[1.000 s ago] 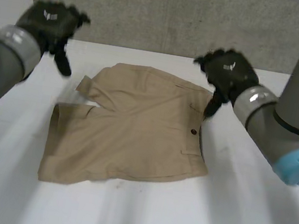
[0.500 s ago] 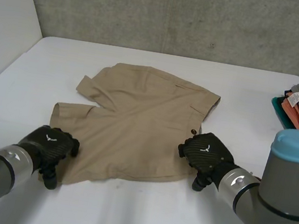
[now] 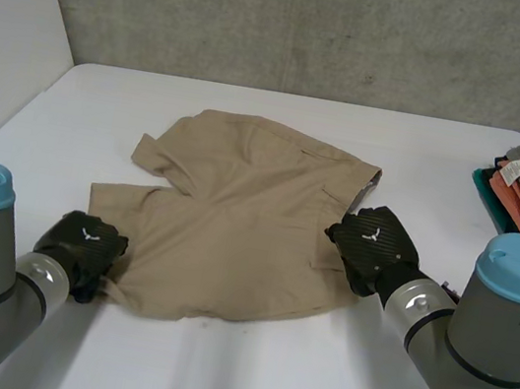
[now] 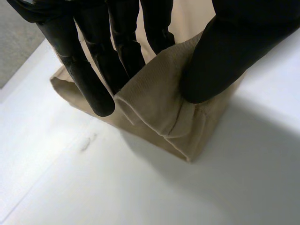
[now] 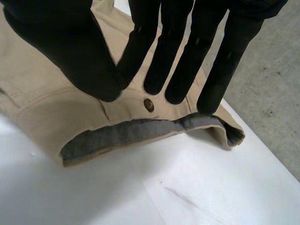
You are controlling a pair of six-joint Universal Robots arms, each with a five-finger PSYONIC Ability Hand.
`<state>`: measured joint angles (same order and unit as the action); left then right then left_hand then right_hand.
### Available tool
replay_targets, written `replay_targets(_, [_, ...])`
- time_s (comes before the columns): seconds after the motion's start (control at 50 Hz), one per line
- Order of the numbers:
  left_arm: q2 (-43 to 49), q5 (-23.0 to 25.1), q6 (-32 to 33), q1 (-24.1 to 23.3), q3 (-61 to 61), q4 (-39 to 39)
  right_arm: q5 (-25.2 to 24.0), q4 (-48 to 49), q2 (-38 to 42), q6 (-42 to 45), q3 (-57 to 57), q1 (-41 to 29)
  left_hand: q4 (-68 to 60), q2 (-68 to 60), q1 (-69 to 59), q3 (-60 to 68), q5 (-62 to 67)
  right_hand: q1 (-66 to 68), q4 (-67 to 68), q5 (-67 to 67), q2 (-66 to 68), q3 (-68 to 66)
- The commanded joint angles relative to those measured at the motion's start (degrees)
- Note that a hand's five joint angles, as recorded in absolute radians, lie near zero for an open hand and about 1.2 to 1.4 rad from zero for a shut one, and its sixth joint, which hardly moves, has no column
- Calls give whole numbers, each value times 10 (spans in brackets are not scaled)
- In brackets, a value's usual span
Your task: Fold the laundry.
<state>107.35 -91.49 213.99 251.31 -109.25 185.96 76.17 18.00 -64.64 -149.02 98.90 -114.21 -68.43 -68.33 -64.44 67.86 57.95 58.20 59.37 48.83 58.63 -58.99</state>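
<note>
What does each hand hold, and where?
The left hand pinches the tan shorts at a leg-hem corner. The right hand is on the waistband by the button; a grip there cannot be told.

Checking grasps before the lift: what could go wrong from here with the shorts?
1. The left hand pinches just the hem corner of the shorts; it may slip out on the lift.
2. The waistband gapes by the right hand, grey lining showing; it might catch one layer only, skewing the fold.
3. The far leg's hem lies flipped over; a fold could trap that crease.
</note>
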Motion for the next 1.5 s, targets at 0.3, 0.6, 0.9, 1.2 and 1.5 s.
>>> replay_targets(0.3, [-23,19,-43,23,134,-64,1,-86,25,-44,-23,-25,-116,-117,-156,121,120,-282,-294,-288,-286,290])
replay_targets(0.6, [-13,13,-76,8,160,-103,71,-37,34,-80,-34,-47,-116,-117,-156,121,120,218,206,212,214,-210])
replay_targets(0.9, [-126,108,1,-15,68,-317,-47,-455,-142,224,36,63,-116,-117,-156,121,120,218,206,212,214,-210])
replay_targets(1.2, [-36,90,-1,-35,198,-246,-49,-356,-94,135,-59,71,-116,-117,-156,121,120,218,206,212,214,-210])
replay_targets(1.5, [273,27,-18,-75,650,-103,136,-108,61,20,-216,30,-116,-117,-156,121,120,218,206,212,214,-210])
